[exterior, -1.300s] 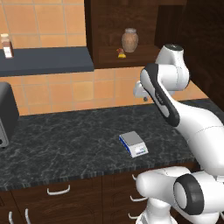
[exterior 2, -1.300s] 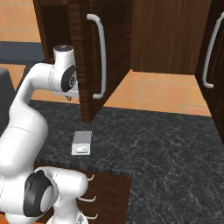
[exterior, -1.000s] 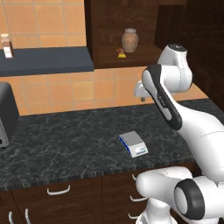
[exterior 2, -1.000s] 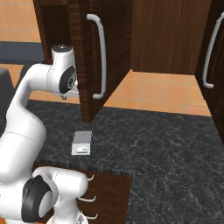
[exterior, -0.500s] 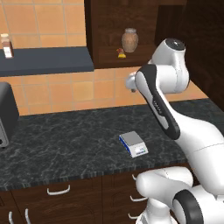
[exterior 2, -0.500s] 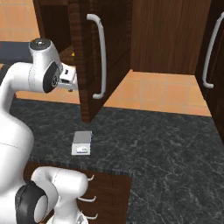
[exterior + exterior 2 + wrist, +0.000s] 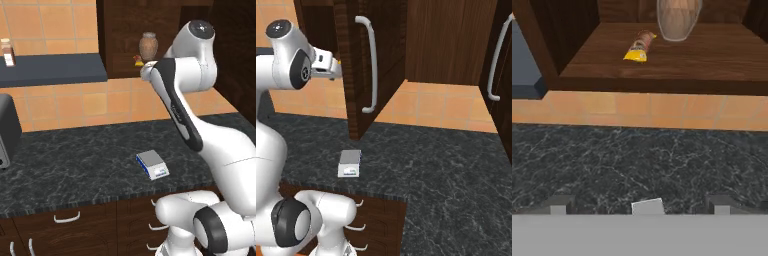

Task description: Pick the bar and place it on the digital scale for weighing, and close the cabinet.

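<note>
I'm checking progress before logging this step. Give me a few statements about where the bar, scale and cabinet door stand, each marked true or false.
1. The bar lies on the cabinet shelf beside the vase. True.
2. The digital scale already carries the bar. False: its top is bare.
3. The cabinet door is shut. False: it stands open, handle outward.
4. The digital scale sits on the dark counter. True.
5. The tool grips the bar. False: the bar lies far ahead of its tips, untouched.
</note>
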